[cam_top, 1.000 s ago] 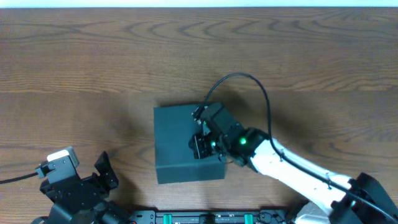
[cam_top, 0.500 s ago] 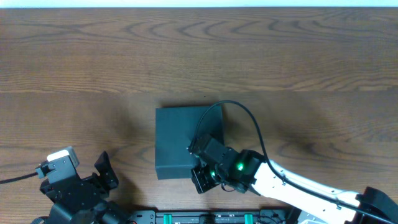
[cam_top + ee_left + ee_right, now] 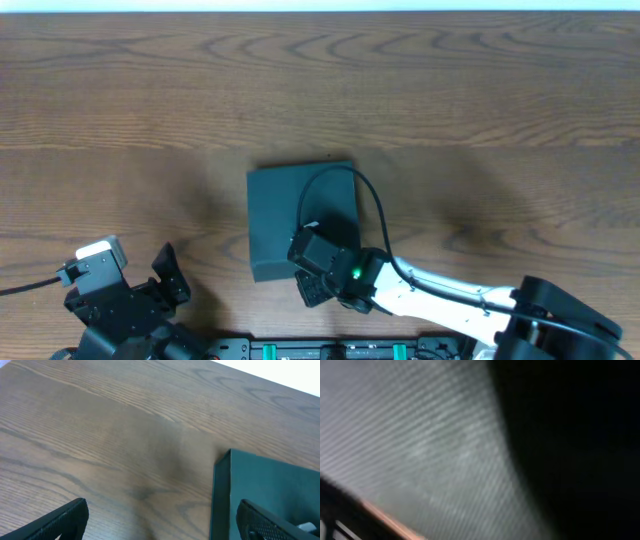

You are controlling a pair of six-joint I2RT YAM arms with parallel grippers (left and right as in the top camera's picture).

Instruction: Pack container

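Two grippers, one closed container (image 3: 285,210).
L gripper (image 3: 160,522) spread wide, empty, container just past its right finger; R gripper (image 3: 312,290) pinched tight, nothing seen held, at container's near edge.

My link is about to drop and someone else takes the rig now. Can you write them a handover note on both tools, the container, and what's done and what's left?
Left tool: open, holding nothing, at the near left of the table, apart from the container.
Right tool: shut, at the container's near edge. Its wrist view is a blur, so I can't tell if it touches.
Container: mid-table, lid lying flat and shut.
Done: the lid is down, and no packets are in view outside it.
Left: the contents are hidden; the right tool still has to push the container further back.
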